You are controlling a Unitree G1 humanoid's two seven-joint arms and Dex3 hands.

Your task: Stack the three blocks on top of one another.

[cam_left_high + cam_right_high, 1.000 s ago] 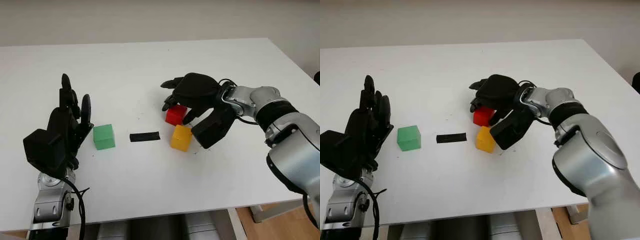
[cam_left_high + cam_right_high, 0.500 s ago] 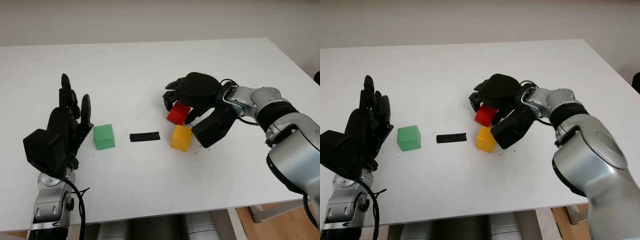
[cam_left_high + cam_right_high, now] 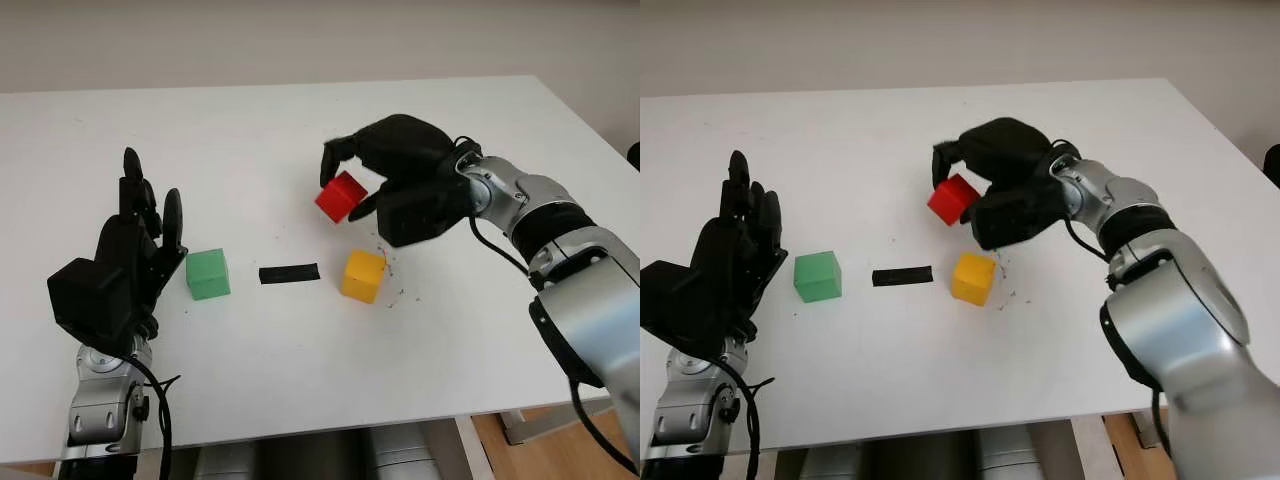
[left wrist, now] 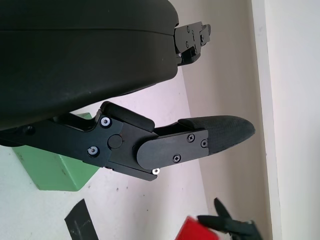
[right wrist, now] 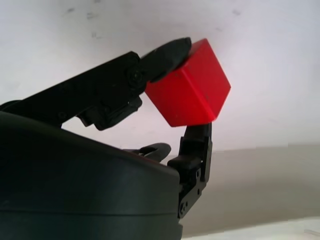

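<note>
My right hand is shut on the red block, holding it tilted in the air above the table, up and left of the yellow block. In the right wrist view the red block is pinched between black fingertips. The yellow block sits alone on the white table. The green block stands at the left, just right of my left hand, which is open and holds nothing. In the left wrist view the green block lies beside that hand.
A short strip of black tape lies flat between the green and yellow blocks. The table's front edge runs near the bottom and its right edge by my right forearm.
My right hand closed on the red block and lifted it off the table, up and slightly left, away from the yellow block. The left hand has not moved.
</note>
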